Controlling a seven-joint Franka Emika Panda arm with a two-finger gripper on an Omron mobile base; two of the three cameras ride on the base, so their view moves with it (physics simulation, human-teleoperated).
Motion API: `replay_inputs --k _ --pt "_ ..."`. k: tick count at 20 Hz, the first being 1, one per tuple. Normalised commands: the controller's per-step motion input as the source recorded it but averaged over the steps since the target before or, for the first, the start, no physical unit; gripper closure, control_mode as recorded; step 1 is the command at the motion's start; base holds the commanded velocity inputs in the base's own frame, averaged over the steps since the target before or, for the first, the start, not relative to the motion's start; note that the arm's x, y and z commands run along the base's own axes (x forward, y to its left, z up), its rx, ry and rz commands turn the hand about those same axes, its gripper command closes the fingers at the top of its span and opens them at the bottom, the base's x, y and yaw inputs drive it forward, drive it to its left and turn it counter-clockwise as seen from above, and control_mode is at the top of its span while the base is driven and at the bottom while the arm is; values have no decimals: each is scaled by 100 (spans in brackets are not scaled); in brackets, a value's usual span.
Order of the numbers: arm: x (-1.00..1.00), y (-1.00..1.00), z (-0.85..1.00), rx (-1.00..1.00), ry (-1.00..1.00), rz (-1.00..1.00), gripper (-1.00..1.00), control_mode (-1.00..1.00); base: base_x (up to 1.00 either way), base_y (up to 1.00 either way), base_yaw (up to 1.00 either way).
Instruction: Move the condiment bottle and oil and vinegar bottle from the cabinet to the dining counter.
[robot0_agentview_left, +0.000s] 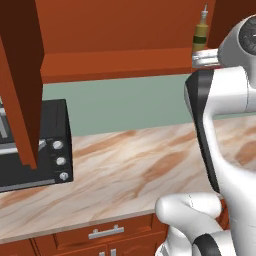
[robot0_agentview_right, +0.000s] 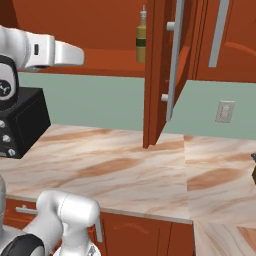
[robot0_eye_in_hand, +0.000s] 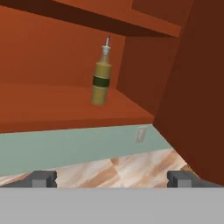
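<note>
The oil and vinegar bottle (robot0_eye_in_hand: 101, 81), slim and olive-yellow with a dark band and a thin spout, stands upright on the lower shelf of the open cabinet (robot0_eye_in_hand: 52, 109). The same bottle (robot0_agentview_left: 201, 31) shows at the shelf's right end in the left base view, and beside the open door in the right base view (robot0_agentview_right: 141, 40). My gripper (robot0_eye_in_hand: 112, 179) is open and holds nothing. It hangs in front of the shelf, well short of the bottle. The condiment bottle and the dining counter are out of view.
A black toaster oven (robot0_agentview_left: 35, 145) sits on the marble worktop (robot0_agentview_left: 130, 165) at the left. The cabinet's open doors (robot0_agentview_left: 20, 85) (robot0_agentview_right: 157, 75) hang out over the worktop on both sides. A wall outlet (robot0_agentview_right: 226, 111) is on the green backsplash.
</note>
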Motion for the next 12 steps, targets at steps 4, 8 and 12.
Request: replay_inputs --k 4,8,12 --pt "34 -14 1 0 -2 -2 -100 -100 0 0 0" --pt "33 -15 -13 9 -21 0 -100 -100 0 0 0" --pt "44 -14 -9 13 -8 0 -100 -100 0 0 0"
